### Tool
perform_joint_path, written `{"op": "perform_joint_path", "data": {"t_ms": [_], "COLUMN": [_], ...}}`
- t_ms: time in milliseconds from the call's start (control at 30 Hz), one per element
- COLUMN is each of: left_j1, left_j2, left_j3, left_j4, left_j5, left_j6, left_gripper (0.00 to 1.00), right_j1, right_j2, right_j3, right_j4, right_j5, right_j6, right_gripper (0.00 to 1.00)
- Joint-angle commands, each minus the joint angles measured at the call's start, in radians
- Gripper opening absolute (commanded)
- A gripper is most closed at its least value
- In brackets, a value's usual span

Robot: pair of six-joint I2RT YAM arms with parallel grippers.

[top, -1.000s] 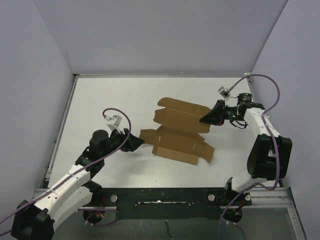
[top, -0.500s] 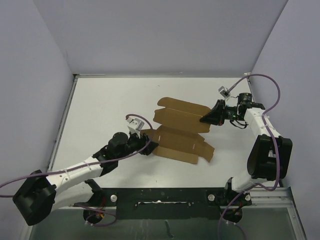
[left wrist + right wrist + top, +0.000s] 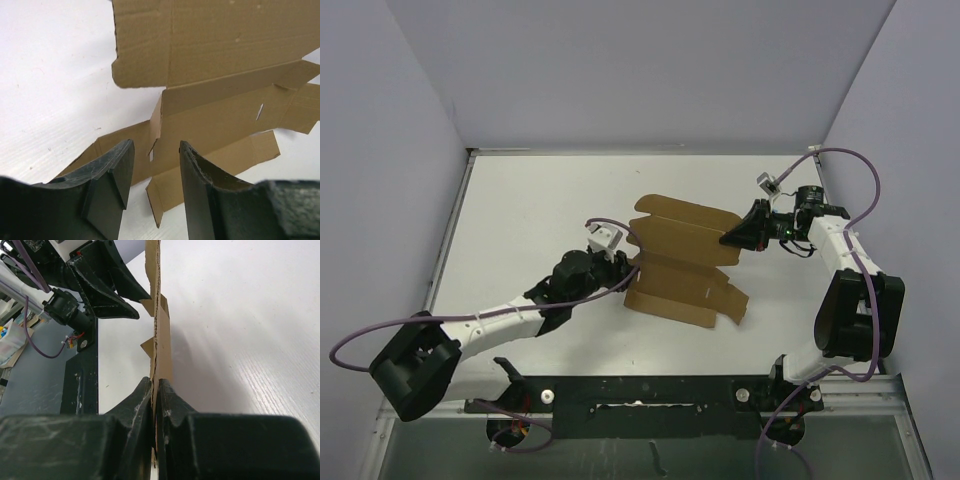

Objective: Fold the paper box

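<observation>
The paper box [image 3: 685, 262] is a flat brown die-cut cardboard sheet with flaps and slits in the middle of the white table. My right gripper [image 3: 730, 240] is shut on its right edge; the right wrist view shows the sheet edge-on [image 3: 159, 325] pinched between the fingers. My left gripper [image 3: 630, 272] is open at the sheet's left end. In the left wrist view the two dark fingers [image 3: 115, 175] stand apart over a small raised flap [image 3: 156, 200], with the sheet [image 3: 220, 75] spreading beyond. The flap's edge is between them.
The table [image 3: 540, 210] is white, walled by pale panels at the back and both sides. A dark rail [image 3: 650, 390] with the arm bases runs along the near edge. Purple cables loop from both arms.
My left arm has swung right and forward, bringing its gripper from off the sheet's left end onto its left flap. The right gripper and the sheet have stayed put.
</observation>
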Motion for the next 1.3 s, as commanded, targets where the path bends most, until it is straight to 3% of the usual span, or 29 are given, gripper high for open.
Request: {"op": "perform_joint_path", "data": {"t_ms": [0,233,400,633,800,833,933,1000,1133,1267], "left_j1": [-0.002,-0.002,-0.002,0.002,0.049,0.06,0.09,0.108,0.128,0.135], "left_j2": [0.03,0.087,0.099,0.112,0.131,0.134,0.138,0.117,-0.026,-0.246], "left_j3": [0.076,0.119,0.117,0.112,0.136,0.142,0.151,0.137,0.074,-0.008], "left_j4": [0.068,0.041,0.051,0.16,0.205,0.205,0.198,0.184,0.078,-0.125], "left_j5": [-0.02,-0.016,-0.013,-0.028,0.002,0.013,0.051,0.08,0.103,0.127], "left_j6": [0.039,0.064,0.091,0.21,0.255,0.256,0.23,0.188,0.051,-0.104], "left_gripper": [0.39,0.24,0.0,0.0,0.0,0.01,0.22,0.31,0.42,0.47], "right_j1": [0.007,0.01,0.008,0.038,0.103,0.106,0.106,0.113,0.133,0.144], "right_j2": [-0.028,-0.028,-0.029,-0.025,-0.014,-0.007,0.027,0.047,0.031,-0.043], "right_j3": [0.031,0.031,0.032,0.073,0.159,0.179,0.248,0.265,0.206,0.107], "right_j4": [0.011,0.01,0.012,0.017,-0.006,-0.008,-0.048,-0.066,-0.017,0.057], "right_j5": [-0.048,-0.048,-0.054,-0.064,0.03,0.051,0.108,0.127,0.172,0.221], "right_j6": [-0.01,-0.01,-0.006,0.032,0.028,0.025,-0.017,-0.034,-0.037,-0.03], "right_gripper": [0.0,0.0,0.0,0.0,0.0,0.0,0.0,0.0,0.0,0.0]}}
